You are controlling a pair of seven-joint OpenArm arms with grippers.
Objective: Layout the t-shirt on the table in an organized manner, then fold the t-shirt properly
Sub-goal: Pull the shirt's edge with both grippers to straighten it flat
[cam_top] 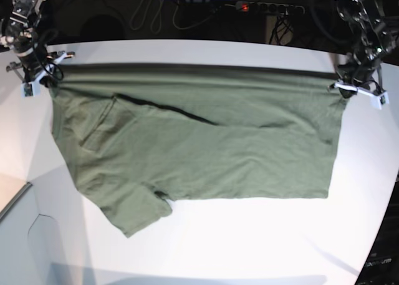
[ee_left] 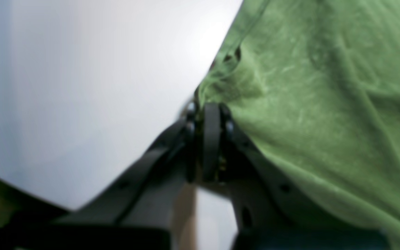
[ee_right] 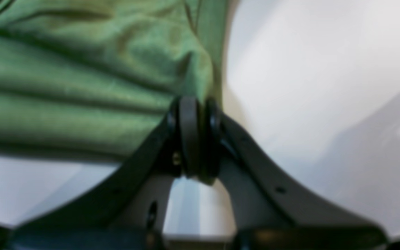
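Shirt [cam_top: 206, 141] is spread on the table [cam_top: 249, 241], its far edge pulled taut between the grippers. Left gripper [ee_left: 208, 104] and right gripper [ee_right: 193, 100] are each pinched on a far corner. Soft, light, limp cloth that probably sags and wrinkles; hold corners or hems.

Left hand [ee_left: 209, 114] pinching t-shirt [ee_left: 325, 114] edge, white table [ee_left: 92, 93] beside

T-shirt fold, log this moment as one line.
left gripper: shut on t-shirt corner | right gripper: shut on opposite corner | far edge stretched taut | rest draped on table
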